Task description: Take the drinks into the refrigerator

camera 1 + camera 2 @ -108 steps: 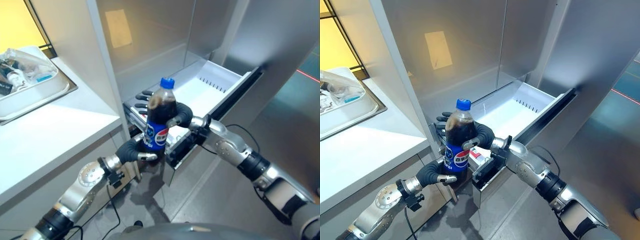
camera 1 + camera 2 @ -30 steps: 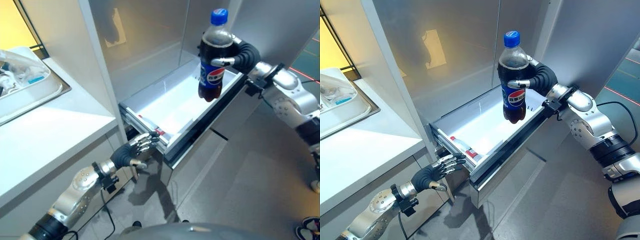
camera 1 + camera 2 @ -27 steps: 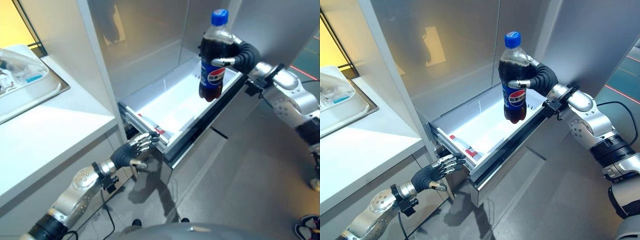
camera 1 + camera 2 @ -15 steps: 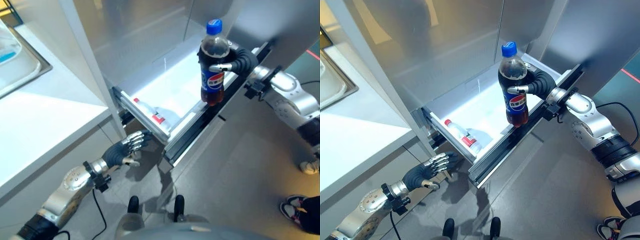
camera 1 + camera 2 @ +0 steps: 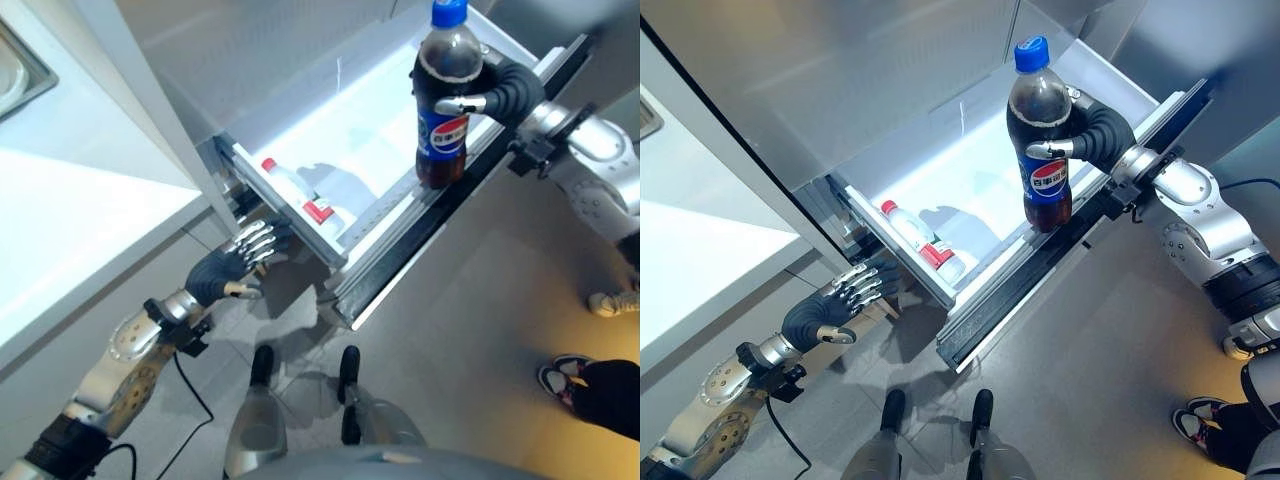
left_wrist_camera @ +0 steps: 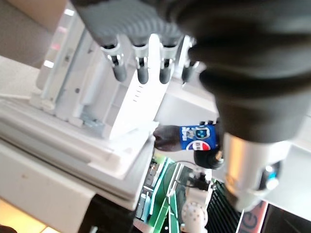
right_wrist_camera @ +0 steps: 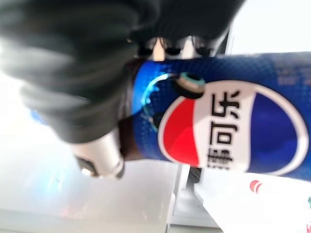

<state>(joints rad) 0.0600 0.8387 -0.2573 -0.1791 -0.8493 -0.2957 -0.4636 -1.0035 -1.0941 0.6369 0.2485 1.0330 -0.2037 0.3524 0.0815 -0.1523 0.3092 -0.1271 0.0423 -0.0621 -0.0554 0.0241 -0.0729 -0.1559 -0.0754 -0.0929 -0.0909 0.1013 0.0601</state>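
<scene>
A cola bottle (image 5: pixel 1043 140) with a blue cap and blue label hangs upright over the front rail of the pulled-out refrigerator drawer (image 5: pixel 975 175). My right hand (image 5: pixel 1102 130) is shut on its middle; the label (image 7: pixel 218 126) shows close up with my thumb (image 7: pixel 97 162) curled on it. My left hand (image 5: pixel 222 272) is open, fingers straight, low by the drawer's near left corner, holding nothing. Its fingers (image 6: pixel 141 63) point at the drawer's side (image 6: pixel 97 121), with the cola bottle (image 6: pixel 194 138) beyond. A clear bottle with a red label (image 5: pixel 295 192) lies inside the drawer.
A white counter (image 5: pixel 80 230) runs along the left. The steel refrigerator door (image 5: pixel 840 80) rises behind the drawer. A person's shoes (image 5: pixel 570 378) stand on the grey floor at the right. The drawer's white middle and far end hold nothing.
The camera has tilted down. The bottle passed from both hands to my right hand alone, which carried it over the drawer's front edge. My left hand let go and stays by the drawer corner.
</scene>
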